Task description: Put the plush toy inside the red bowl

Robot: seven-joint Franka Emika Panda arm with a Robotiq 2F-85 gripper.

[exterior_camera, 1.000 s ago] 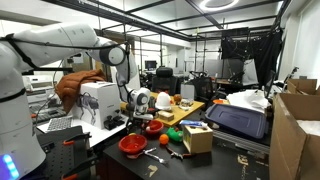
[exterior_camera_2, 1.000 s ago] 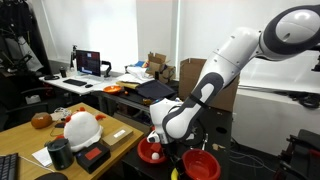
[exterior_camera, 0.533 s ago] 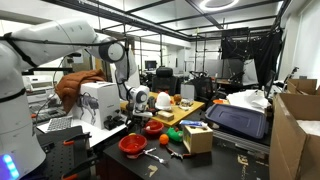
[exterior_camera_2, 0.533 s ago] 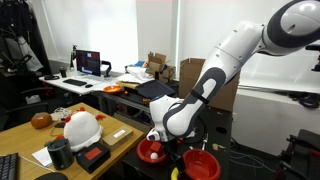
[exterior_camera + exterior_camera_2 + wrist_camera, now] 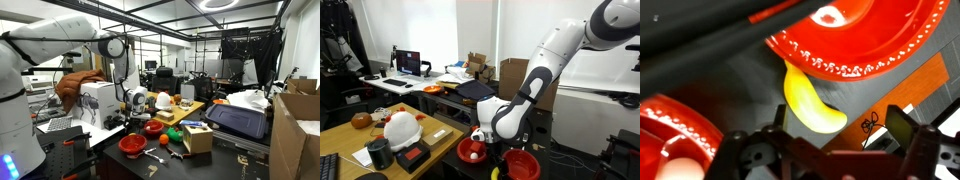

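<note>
A yellow banana-shaped plush toy (image 5: 808,102) lies on the grey tabletop in the wrist view, right beside the rim of a red bowl (image 5: 865,40) with a white dotted edge. A second red bowl (image 5: 675,130) sits at the lower left. Both bowls show in both exterior views (image 5: 153,128) (image 5: 131,146) (image 5: 470,151) (image 5: 521,166). My gripper (image 5: 845,125) hovers over the toy with its fingers spread wide and nothing between them. It hangs between the bowls in both exterior views (image 5: 145,112) (image 5: 483,135). The toy is visible in the second exterior view.
A white helmet-like object (image 5: 400,127), a black cup (image 5: 380,153) and an orange pumpkin (image 5: 361,120) stand on the wooden desk. A cardboard box (image 5: 197,137), a green object (image 5: 172,135) and a dark case (image 5: 237,120) lie near the bowls.
The arm has shifted slightly, with the gripper lifting a little between the bowls. The bowls have not moved.
</note>
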